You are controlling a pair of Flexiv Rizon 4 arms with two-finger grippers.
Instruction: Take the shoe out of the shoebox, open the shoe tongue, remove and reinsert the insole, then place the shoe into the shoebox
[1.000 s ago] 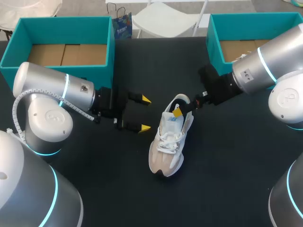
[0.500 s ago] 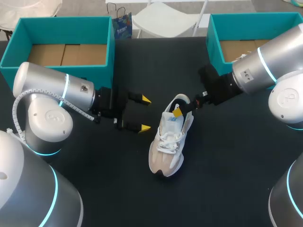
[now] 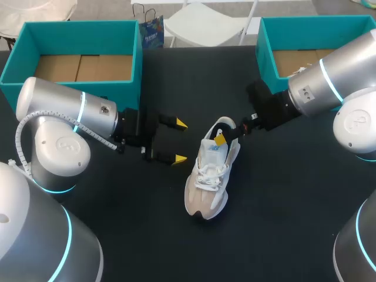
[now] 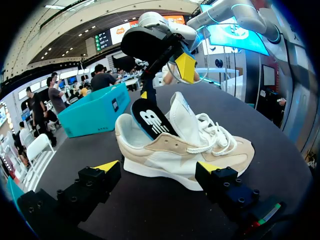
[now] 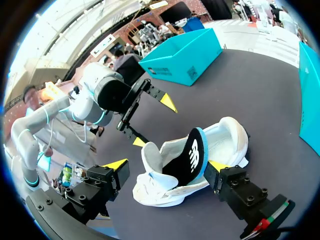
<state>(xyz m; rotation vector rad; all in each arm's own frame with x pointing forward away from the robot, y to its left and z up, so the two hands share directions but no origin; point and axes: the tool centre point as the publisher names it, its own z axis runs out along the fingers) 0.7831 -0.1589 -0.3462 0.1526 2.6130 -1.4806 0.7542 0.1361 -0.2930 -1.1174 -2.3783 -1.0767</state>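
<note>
Straddling the heel end of the shoe (image 3: pixel 207 191) with fingers spread and grasping nothing, the right gripper (image 5: pixel 166 164) has the black insole (image 5: pixel 192 154) standing up out of the shoe between them (whether a fingertip touches it I cannot tell). The left gripper (image 4: pixel 159 167), likewise released, hangs just beside the shoe. The shoe rests on its sole on the dark worktop (image 3: pixel 176 247), between the left shoebox (image 3: pixel 138 64) and the right shoebox (image 3: pixel 264 59).
</note>
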